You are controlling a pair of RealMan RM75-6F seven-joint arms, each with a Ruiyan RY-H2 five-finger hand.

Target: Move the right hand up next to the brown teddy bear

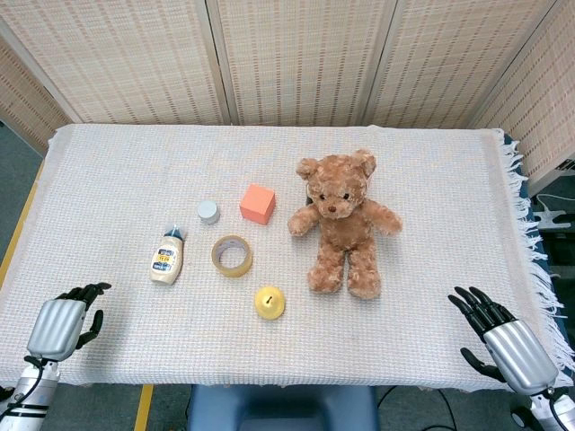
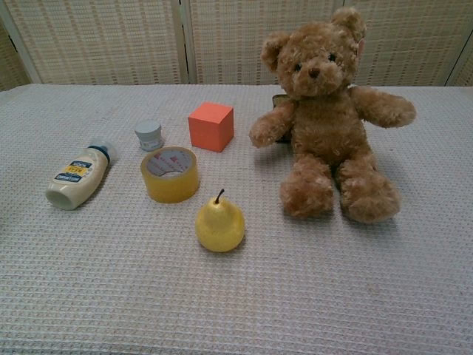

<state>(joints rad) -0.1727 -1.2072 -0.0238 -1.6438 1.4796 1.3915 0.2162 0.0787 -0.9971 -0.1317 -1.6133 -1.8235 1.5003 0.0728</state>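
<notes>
White-clothed table (image 1: 108, 162), right hand (image 1: 503, 344) released at near edge, well apart from teddy bear (image 1: 343, 222)

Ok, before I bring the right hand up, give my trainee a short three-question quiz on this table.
1. True or false: the right hand already touches the brown teddy bear.
2. Which thing stands nearest the bear's feet? A. pear B. bottle C. small jar
3. Fill in: the orange cube sits to the bear's ____ in the head view.

Key: 1 false, it rests apart at the table's near edge, fingers spread. 2 A. 3 left.
</notes>
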